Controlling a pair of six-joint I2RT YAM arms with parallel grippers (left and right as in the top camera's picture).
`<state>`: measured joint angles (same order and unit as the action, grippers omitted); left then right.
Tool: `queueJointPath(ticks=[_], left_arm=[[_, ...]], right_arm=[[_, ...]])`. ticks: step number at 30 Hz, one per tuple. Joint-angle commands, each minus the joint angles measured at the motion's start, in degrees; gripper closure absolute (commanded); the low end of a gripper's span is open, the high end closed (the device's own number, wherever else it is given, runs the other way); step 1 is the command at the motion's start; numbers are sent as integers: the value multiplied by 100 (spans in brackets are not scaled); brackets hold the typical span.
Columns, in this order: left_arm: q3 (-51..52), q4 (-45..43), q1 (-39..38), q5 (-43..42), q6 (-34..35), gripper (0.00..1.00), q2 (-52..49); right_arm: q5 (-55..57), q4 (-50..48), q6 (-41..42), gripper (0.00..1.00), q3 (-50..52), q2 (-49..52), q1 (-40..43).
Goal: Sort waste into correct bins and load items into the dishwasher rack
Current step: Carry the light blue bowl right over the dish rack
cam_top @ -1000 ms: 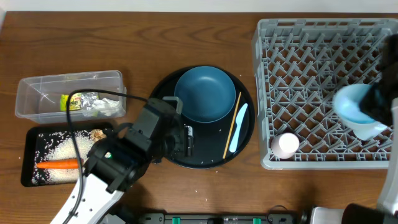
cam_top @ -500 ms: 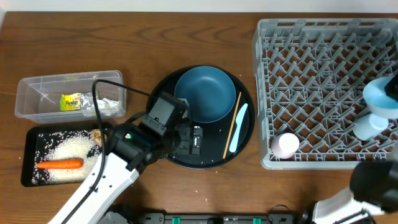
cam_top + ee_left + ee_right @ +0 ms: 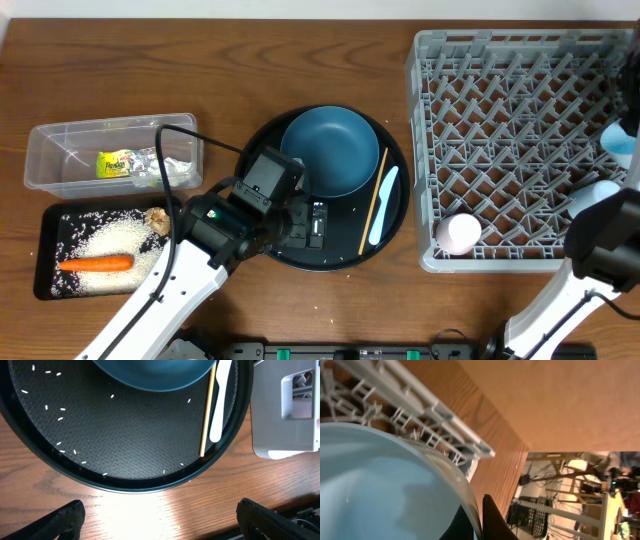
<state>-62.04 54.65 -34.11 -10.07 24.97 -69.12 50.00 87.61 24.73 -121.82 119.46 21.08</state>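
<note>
The thin wooden chopstick (image 3: 373, 200) lay front-to-back, slightly slanted, on the textured round black tray (image 3: 340, 252), parallel to the smooth pale-blue utensil (image 3: 382, 205). The left hand (image 3: 312, 224) gaped wide above the tray. The right hand (image 3: 479, 522) was clamped on the glossy pale bowl (image 3: 380, 485) over the grey lattice rack (image 3: 500, 100).

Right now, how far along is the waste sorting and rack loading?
Done: wrapper and tissue in the clear tub; carrot and rice in the black tray; pink cup in the rack. In hand: the right end effector holds the pale-blue bowl over the rack. Remaining: dark-blue bowl, utensil, chopstick and stray rice grains on the round tray.
</note>
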Motion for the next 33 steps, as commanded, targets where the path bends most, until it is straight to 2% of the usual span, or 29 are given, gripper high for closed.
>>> queueJointPath(ticks=[1,16,33], left_arm=[[-68,20,28,70,-118,2,-13],[-68,20,28,70,-118,2,-13],[-68,20,28,68,-118,2,-13]], right_arm=[[610,-219,-219,99,-114,234,-15],[1027,-339,-424,99,-114,1534,-448],[835,-492,-686,99,-111,1596,-1014]])
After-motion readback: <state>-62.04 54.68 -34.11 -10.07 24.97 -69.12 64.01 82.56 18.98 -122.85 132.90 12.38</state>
